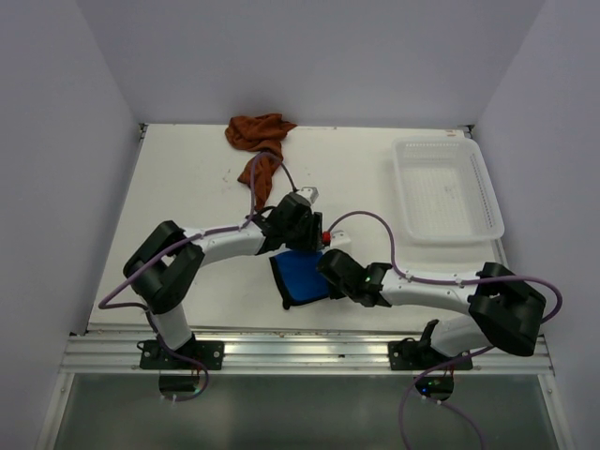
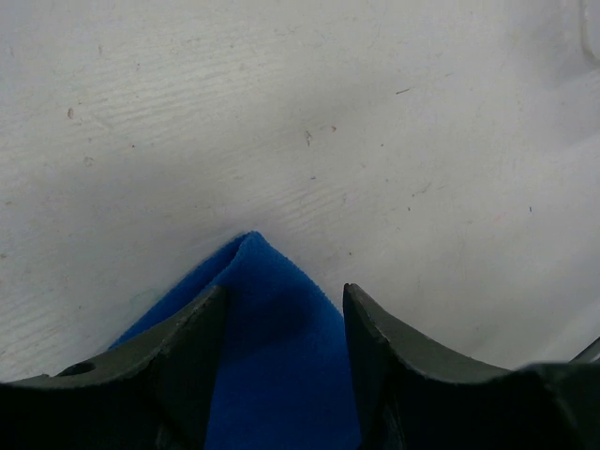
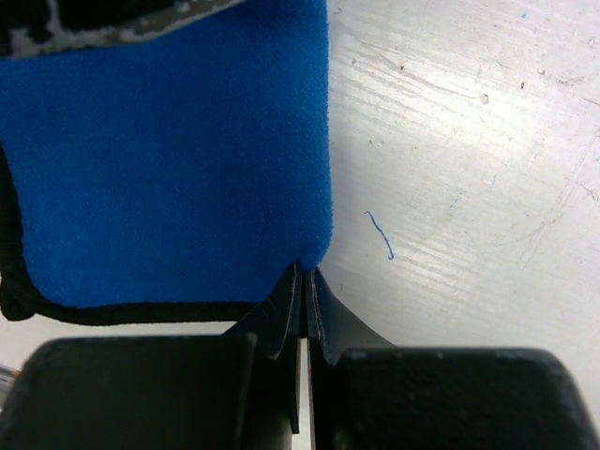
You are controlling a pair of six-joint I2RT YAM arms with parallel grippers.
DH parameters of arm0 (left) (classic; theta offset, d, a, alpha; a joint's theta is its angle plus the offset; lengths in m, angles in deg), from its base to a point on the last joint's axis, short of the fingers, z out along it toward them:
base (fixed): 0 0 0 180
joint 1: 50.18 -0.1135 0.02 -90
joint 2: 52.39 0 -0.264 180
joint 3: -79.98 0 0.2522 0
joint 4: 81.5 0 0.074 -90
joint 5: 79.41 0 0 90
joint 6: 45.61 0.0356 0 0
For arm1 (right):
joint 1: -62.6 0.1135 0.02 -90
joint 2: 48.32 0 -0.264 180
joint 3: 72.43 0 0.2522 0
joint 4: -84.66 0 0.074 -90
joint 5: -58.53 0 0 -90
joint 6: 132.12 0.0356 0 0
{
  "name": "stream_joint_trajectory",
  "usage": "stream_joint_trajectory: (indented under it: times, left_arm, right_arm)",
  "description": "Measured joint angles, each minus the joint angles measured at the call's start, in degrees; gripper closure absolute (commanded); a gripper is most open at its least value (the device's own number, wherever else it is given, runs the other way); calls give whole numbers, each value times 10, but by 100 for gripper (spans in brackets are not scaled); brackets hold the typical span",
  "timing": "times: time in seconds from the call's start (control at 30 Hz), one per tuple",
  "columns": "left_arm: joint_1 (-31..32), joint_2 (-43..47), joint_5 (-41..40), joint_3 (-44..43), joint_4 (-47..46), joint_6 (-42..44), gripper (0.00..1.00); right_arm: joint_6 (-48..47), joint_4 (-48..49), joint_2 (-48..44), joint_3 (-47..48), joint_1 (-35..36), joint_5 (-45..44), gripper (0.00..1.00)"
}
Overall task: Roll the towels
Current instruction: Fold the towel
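blue towel (image 1: pixel 302 277) flat on worktop (image 1: pixel 197 197) near front edge, between both arms | left fingers (image 2: pixel 183 347) spread astride its corner | right fingers (image 3: pixel 323 314) pressed together, pinching its edge | rust-brown towel (image 1: pixel 260 139) bunched at back edge, well apart

Overhead view downward; both wrist views close on blue towel (image 1: pixel 302 278).
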Motion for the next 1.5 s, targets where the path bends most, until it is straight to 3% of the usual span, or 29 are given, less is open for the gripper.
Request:
stream_joint_trajectory:
  times: [0.33,1.5]
  left_arm:
    - [23,-6,-53,-39,38,-1,43]
    - [29,-66,-80,-62,44,-16,43]
  right_arm:
    - [0,22,2,-12,0,0,100]
    - [4,53,3,-28,0,0,100]
